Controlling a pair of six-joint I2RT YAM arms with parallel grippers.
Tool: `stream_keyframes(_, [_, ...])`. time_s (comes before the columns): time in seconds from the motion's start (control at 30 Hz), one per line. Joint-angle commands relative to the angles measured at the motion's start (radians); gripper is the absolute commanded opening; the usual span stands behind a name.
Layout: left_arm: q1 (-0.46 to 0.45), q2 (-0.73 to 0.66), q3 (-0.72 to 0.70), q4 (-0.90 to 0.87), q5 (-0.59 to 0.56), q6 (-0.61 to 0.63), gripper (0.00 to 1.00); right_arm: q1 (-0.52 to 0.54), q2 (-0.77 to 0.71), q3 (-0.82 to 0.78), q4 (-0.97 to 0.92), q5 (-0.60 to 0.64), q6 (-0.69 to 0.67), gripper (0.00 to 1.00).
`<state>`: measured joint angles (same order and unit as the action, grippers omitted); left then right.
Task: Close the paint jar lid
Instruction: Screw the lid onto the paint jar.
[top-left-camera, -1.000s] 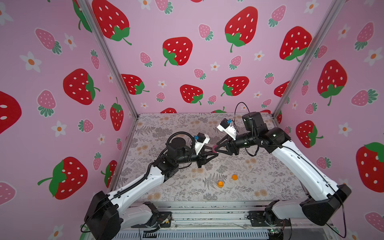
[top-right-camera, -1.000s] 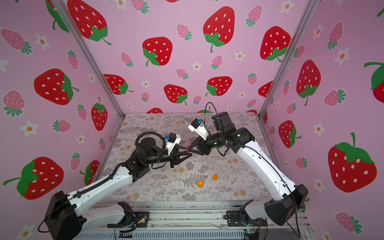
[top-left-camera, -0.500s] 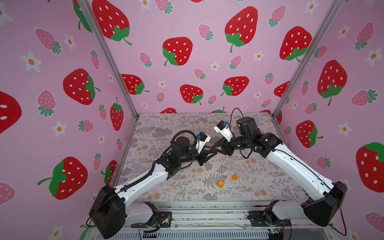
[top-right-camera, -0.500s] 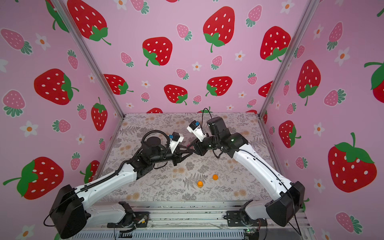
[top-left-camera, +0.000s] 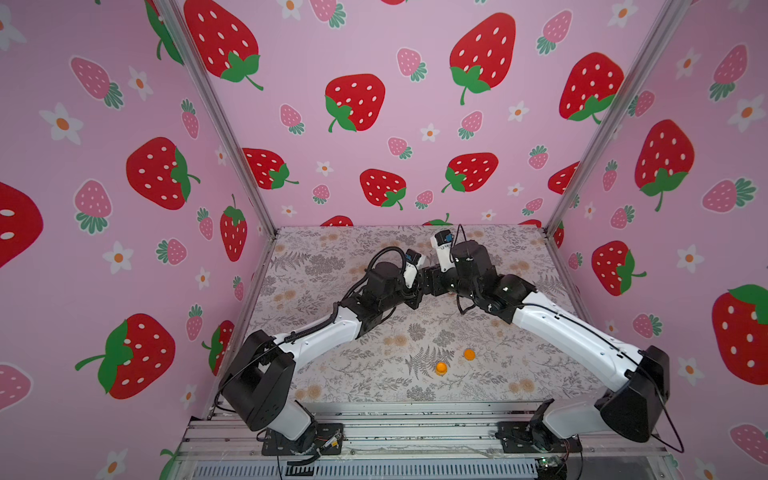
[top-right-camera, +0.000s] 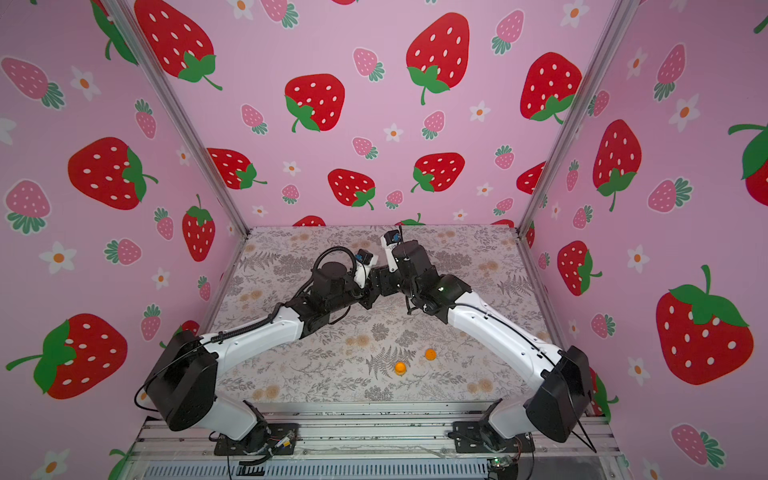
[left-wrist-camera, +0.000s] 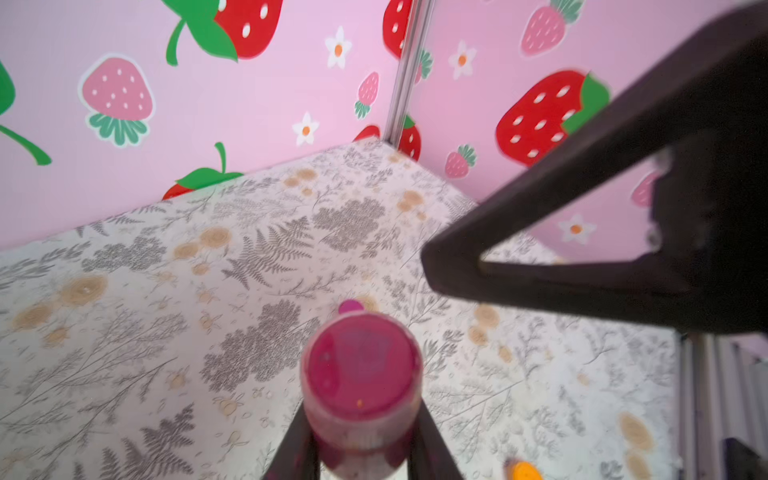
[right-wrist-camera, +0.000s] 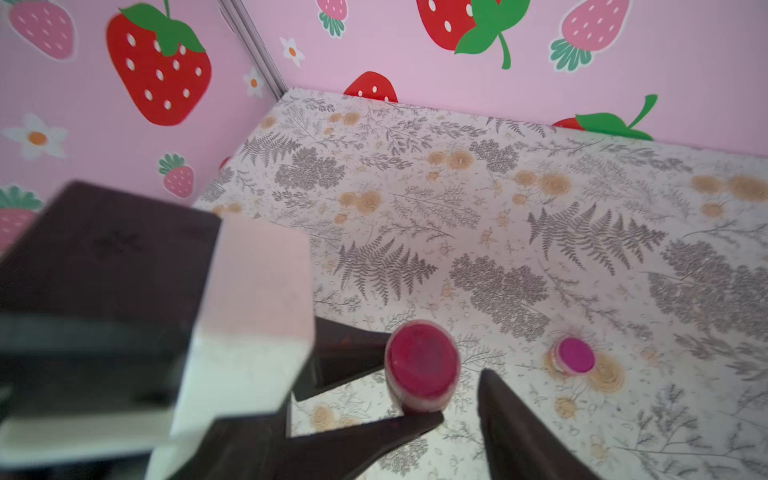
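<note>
Left gripper (left-wrist-camera: 360, 455) clenched on the paint jar (left-wrist-camera: 360, 365), held above the middle of the table (right-wrist-camera: 540, 208). Right gripper (top-left-camera: 426, 286) fingers spread, gripping nothing, tips just beside the jar. Small magenta round piece (right-wrist-camera: 575, 355) lies on the table nearby. Lid seating: cannot tell

Smooth plastic paint jar (left-wrist-camera: 360, 395), matt printed table cover (left-wrist-camera: 124, 332), metal corner post (left-wrist-camera: 401, 75).
</note>
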<state>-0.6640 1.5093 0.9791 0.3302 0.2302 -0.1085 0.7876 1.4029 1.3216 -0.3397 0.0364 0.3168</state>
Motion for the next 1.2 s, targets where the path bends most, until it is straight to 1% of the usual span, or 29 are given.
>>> stream_keyframes(0.0, [0.024, -0.099, -0.037, 0.104, 0.212, -0.034, 0.18, -0.022, -0.082, 0.056, -0.154, -0.242, -0.108, 0.87])
stream_keyframes(0.1, [0.045, -0.173, -0.086, 0.086, 0.412, -0.043, 0.19, -0.113, -0.120, 0.116, -0.298, -0.417, -0.218, 0.89])
stream_keyframes(0.13, [0.045, -0.195, -0.093, 0.064, 0.455, -0.041, 0.19, -0.141, -0.127, 0.136, -0.339, -0.468, -0.253, 0.89])
stream_keyframes(0.2, [0.046, -0.234, -0.102, 0.032, 0.523, -0.042, 0.19, -0.177, -0.130, 0.169, -0.402, -0.547, -0.324, 0.89])
stream_keyframes(0.33, [0.045, -0.281, -0.116, 0.011, 0.583, -0.052, 0.19, -0.200, -0.084, 0.242, -0.501, -0.620, -0.443, 0.85])
stream_keyframes(0.37, [0.044, -0.285, -0.115, 0.007, 0.588, -0.053, 0.19, -0.200, -0.064, 0.261, -0.523, -0.638, -0.460, 0.83])
stream_keyframes(0.43, [0.044, -0.287, -0.114, 0.000, 0.593, -0.051, 0.19, -0.200, -0.023, 0.296, -0.553, -0.666, -0.482, 0.77])
stream_keyframes(0.5, [0.044, -0.283, -0.110, 0.001, 0.595, -0.053, 0.19, -0.200, -0.005, 0.302, -0.543, -0.678, -0.481, 0.72])
stream_keyframes(0.57, [0.043, -0.277, -0.108, 0.003, 0.594, -0.053, 0.19, -0.197, -0.001, 0.290, -0.519, -0.698, -0.474, 0.70])
stream_keyframes(0.8, [0.043, -0.275, -0.105, 0.000, 0.583, -0.048, 0.19, -0.186, -0.002, 0.249, -0.488, -0.717, -0.461, 0.60])
stream_keyframes(1.17, [0.043, -0.269, -0.095, -0.012, 0.576, -0.040, 0.19, -0.170, -0.016, 0.195, -0.449, -0.747, -0.441, 0.59])
